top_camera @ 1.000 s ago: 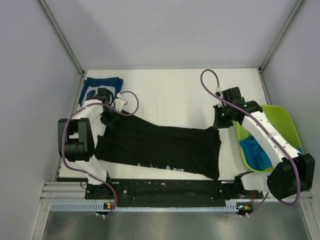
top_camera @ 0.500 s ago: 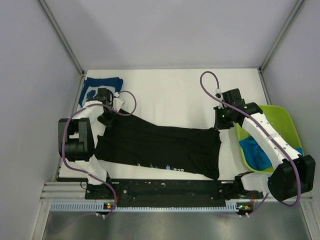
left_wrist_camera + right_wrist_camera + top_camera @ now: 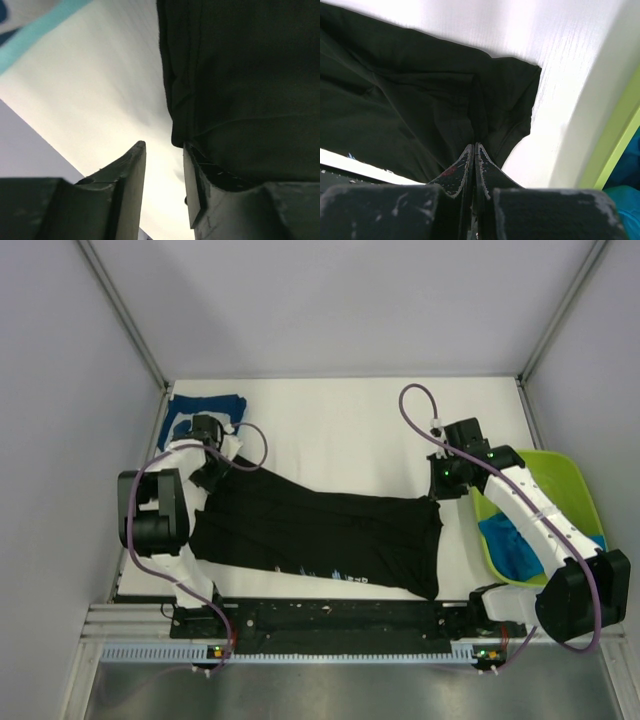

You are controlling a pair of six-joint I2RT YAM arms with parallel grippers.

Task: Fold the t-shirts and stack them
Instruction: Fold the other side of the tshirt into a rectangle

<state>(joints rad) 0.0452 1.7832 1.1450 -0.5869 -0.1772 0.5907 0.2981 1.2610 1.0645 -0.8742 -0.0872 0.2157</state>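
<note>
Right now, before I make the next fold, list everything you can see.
black t-shirt: one, black with small light print, spread across the table's near middle
navy shirt: one, navy and blue, far-left corner
blue cloth: count unclear, bright blue, inside the tub
tub: one, lime green, right edge
table: one, white
left gripper: open, beside the black t-shirt's left end
right gripper: shut on the black t-shirt's far-right corner

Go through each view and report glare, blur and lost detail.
Top external: sharp and evenly lit, though the black t-shirt is a nearly featureless dark mass. Left wrist: the table is washed out and streaky, the shirt almost pure black. Right wrist: glare bleaches the table, yet the shirt's folds are readable.
</note>
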